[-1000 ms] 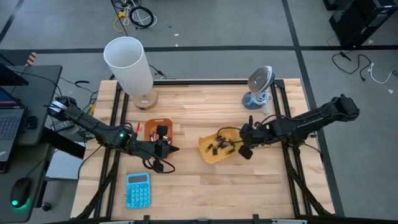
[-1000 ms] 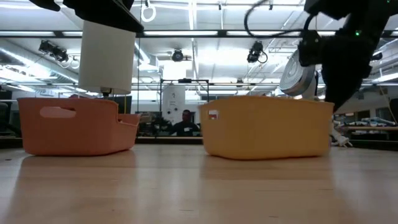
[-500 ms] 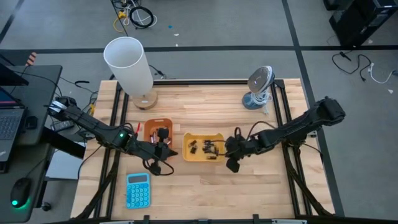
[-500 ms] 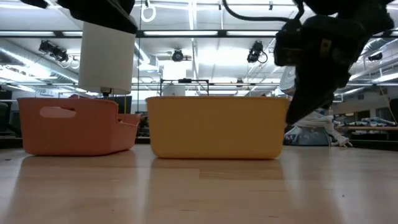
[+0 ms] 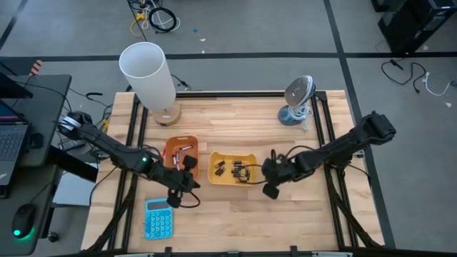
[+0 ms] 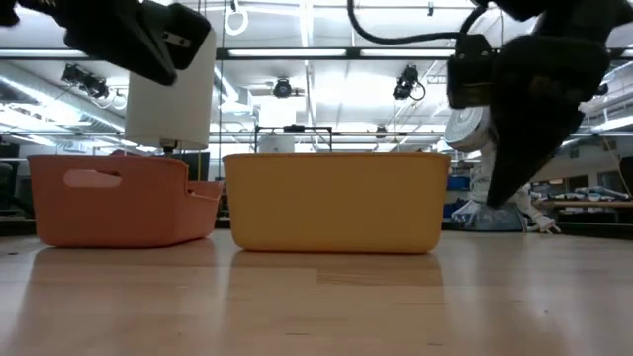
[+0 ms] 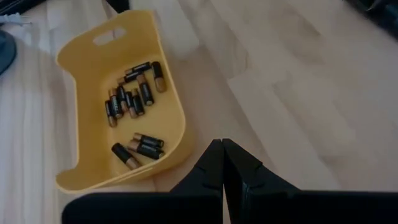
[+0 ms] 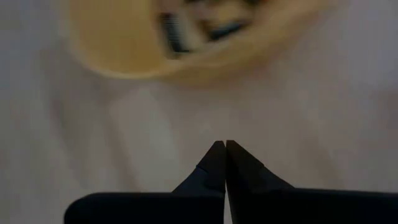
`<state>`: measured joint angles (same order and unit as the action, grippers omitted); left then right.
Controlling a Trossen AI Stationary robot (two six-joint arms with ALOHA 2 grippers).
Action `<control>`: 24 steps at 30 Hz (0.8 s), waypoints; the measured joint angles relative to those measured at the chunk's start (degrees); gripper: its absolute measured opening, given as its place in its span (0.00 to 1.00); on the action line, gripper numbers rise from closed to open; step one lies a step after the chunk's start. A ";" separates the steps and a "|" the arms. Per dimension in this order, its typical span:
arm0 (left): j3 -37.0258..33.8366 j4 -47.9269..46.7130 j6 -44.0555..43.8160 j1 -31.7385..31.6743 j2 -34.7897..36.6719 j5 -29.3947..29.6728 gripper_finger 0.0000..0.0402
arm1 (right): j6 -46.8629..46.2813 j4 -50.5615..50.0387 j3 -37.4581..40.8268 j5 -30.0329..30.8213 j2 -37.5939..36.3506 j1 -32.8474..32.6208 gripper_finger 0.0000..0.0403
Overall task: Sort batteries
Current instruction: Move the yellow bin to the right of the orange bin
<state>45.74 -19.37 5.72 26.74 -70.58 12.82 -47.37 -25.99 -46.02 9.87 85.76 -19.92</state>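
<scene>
Near the middle of the wooden table [image 5: 235,121] sits the yellow tray [image 5: 233,168], and every other thing is easiest placed from it. Inside the yellow tray lie the batteries [image 7: 134,99], dark cells with copper-coloured ends, most bunched in one cluster and a few more lying apart nearer one end wall. Just beside the tray on its left stands the orange tray [image 5: 180,150], holding a few small cells that are too small to make out clearly. The right gripper [image 5: 270,187] hangs just off the yellow tray's right end, its fingers [image 8: 217,163] pressed together with nothing between them. The left gripper [image 5: 187,183] sits off the yellow tray's left near corner, beside the orange tray, its fingers [image 7: 219,163] likewise closed tip to tip and empty. A blue calculator [image 5: 158,218] lies well left and nearer the table's front edge.
</scene>
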 joint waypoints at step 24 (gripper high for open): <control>0.00 11.70 1.03 -3.83 -18.50 16.05 0.00 | 27.94 5.49 -0.48 3.09 -3.55 19.88 0.00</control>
<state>45.74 -7.67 6.74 22.92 -89.08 28.86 -19.43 -20.50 -46.50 12.95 82.21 -0.04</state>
